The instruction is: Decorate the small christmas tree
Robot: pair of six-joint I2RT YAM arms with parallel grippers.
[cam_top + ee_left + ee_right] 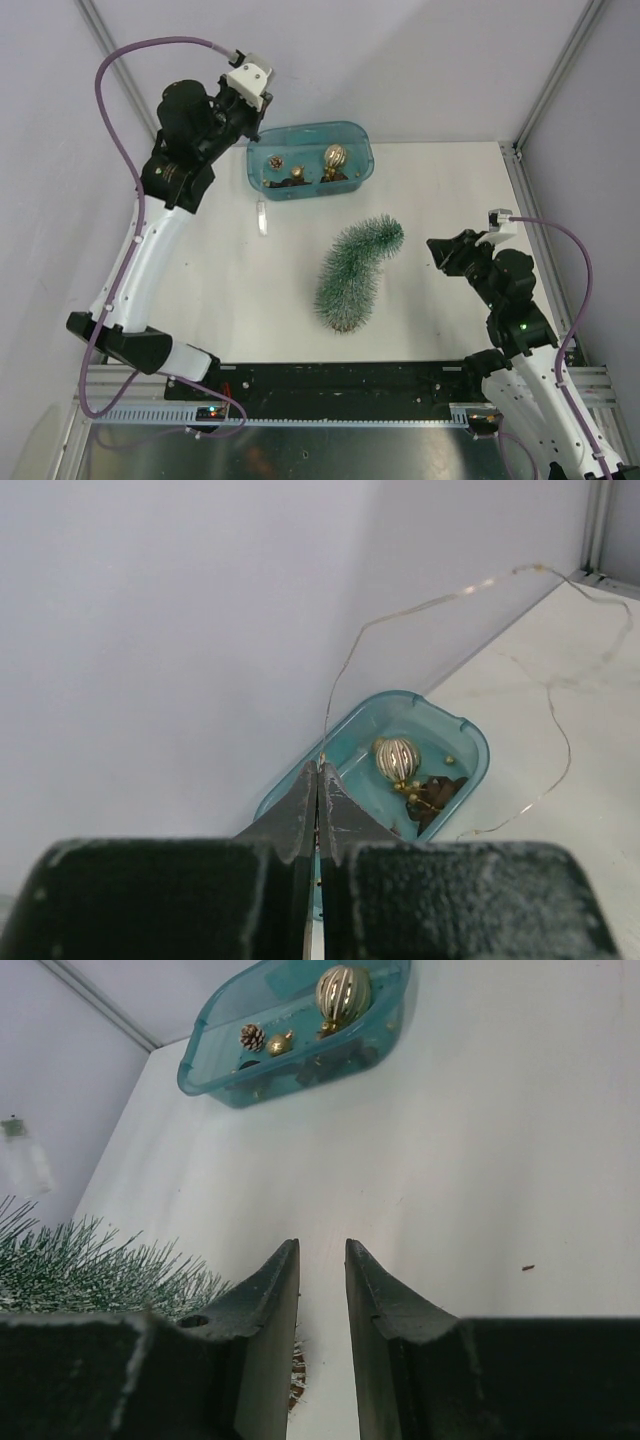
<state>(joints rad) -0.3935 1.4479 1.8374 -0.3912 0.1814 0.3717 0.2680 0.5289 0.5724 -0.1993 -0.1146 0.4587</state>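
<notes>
Nearest the lens in the left wrist view, the left gripper (319, 770) has its two dark fingers pressed together, and a thin wire (440, 600) comes up out of the pinch at their tips. That wire climbs in front of the pale wall, arcs over to the right and trails back down in loose loops across the white table (420, 200).

Just beyond those tips sits the teal tub (300, 128), a shallow rounded-corner container set against the far edge of the table. Inside it lie a gold ribbed ball (334, 157) toward its right end, a small pinecone (273, 160) toward its left end, and a dark brown ornament (297, 175) between them, close to the near wall. The right wrist view also shows a little gold piece (280, 1042) just beside the pinecone.

A small clear oblong piece (262, 217) shows just in front of the tub's left end; whether it rests on the table I cannot tell.

The small christmas tree (355, 270) stands upright near the middle of the table, in front of the tub and apart from it. Its body is bent, with the tip pointing to the far right and the base toward the near edge.

To the right of the tree, the right gripper (322, 1250) hangs well above the table with its fingers apart and only bare table between them. Frosted green bristles show beside its left finger.
</notes>
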